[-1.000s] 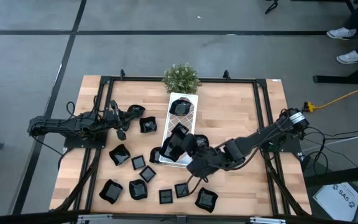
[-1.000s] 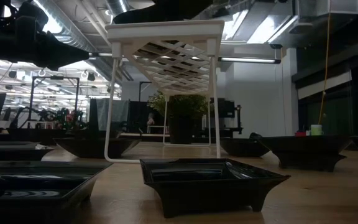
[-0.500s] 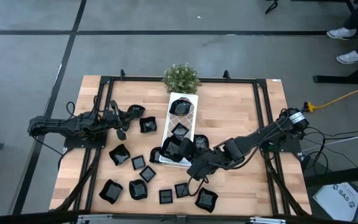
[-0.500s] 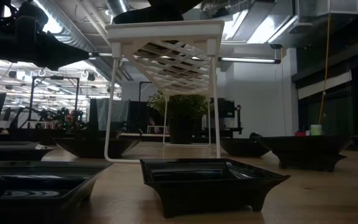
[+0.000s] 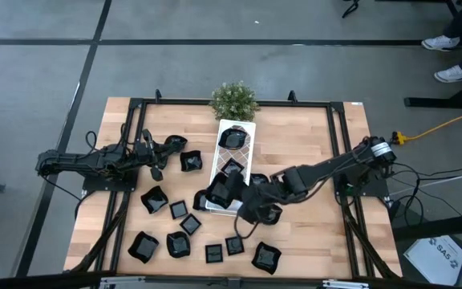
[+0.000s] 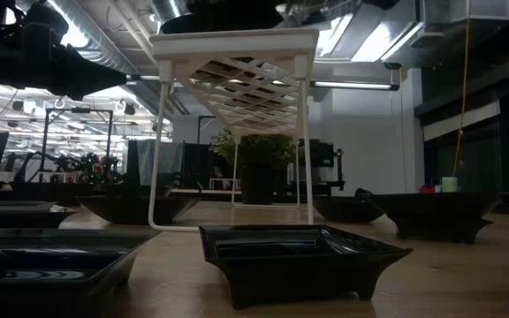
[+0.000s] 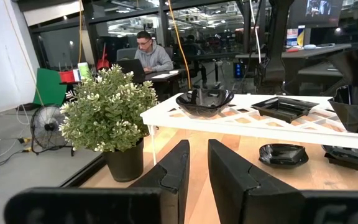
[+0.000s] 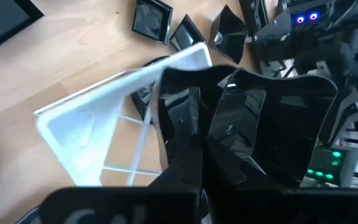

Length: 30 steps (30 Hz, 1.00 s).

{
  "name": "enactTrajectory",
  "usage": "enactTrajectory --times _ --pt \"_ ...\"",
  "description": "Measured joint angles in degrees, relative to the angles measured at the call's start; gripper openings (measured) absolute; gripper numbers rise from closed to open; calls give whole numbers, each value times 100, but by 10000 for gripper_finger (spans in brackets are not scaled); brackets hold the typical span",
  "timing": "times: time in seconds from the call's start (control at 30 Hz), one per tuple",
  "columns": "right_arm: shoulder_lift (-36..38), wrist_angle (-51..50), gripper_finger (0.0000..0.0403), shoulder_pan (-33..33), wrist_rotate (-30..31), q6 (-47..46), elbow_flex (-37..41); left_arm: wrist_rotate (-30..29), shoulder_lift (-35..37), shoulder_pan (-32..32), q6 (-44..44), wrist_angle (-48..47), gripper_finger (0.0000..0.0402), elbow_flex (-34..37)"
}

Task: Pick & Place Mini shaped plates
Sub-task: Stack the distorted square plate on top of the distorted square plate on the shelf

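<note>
The right gripper (image 5: 229, 191) is clamping its fingers tight on a glossy black mini plate (image 8: 272, 124), holding it on edge over the near end of the white lattice tray (image 5: 247, 152), where two other dishes (image 5: 233, 137) are already sitting toward the far end beside the potted plant (image 5: 233, 99). The left gripper (image 5: 160, 152) is waiting near the table's left side with its fingers (image 7: 173, 177) standing slightly apart around nothing, close to a loose black plate (image 5: 191, 161). More mini plates are lying scattered across the wooden table (image 5: 303, 136) in front of the tray.
</note>
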State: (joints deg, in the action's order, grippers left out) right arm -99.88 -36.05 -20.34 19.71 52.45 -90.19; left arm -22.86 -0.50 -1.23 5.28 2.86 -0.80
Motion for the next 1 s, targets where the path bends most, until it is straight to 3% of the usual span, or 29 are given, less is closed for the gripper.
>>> enactTrajectory --times 0.23,1.0 --pt "0 0 10 144 -470 4 0 0 -1 0 0 0 54 0" --pt "0 -2 30 142 -495 7 4 0 -1 0 0 0 54 0"
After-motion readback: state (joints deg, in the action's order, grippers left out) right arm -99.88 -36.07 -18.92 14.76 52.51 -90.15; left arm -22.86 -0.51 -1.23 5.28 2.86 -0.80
